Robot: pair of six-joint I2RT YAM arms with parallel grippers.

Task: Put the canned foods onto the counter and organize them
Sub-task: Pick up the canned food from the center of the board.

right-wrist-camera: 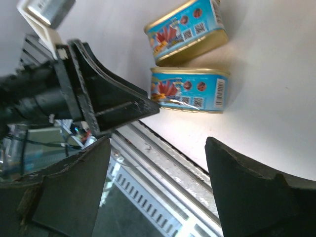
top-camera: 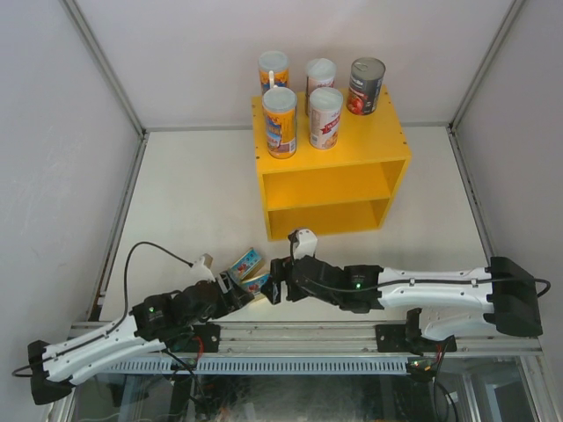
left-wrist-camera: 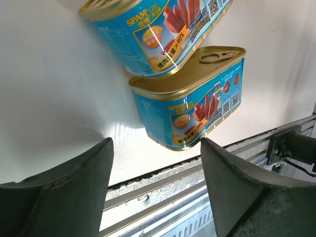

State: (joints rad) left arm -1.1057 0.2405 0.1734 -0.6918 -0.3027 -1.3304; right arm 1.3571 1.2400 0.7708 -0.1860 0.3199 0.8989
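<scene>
**Tins by the grippers, five cans on top of the counter**

Two flat blue-labelled tins lie on the white table (top-camera: 176, 202) close to the grippers, the farther tin (top-camera: 246, 261) just beside the nearer tin (top-camera: 258, 282). I cannot tell whether they touch. The counter (top-camera: 378, 141) stands well behind them, its open front and one inner shelf facing the arms. Upright on its top I see two tall orange-blue tubes (top-camera: 274, 70) (top-camera: 280, 123), two shorter white-pink tubes (top-camera: 320, 77) (top-camera: 325, 119) and a red-labelled steel can (top-camera: 366, 86).

Only the overhead view shows the counter. My left wrist camera shows the nearer tin's gold pull-tab lid and SPAM label. The left gripper (left-wrist-camera: 155, 148) has its fingers spread with nothing between them, the tin just ahead. The right wrist camera shows the barcode side. The right gripper (right-wrist-camera: 158, 143) is likewise spread and holds nothing, with a black finger of the left one pointing at the nearer tin.

White walls enclose the table, and a metal rail (top-camera: 308, 334) runs along its near edge.
</scene>
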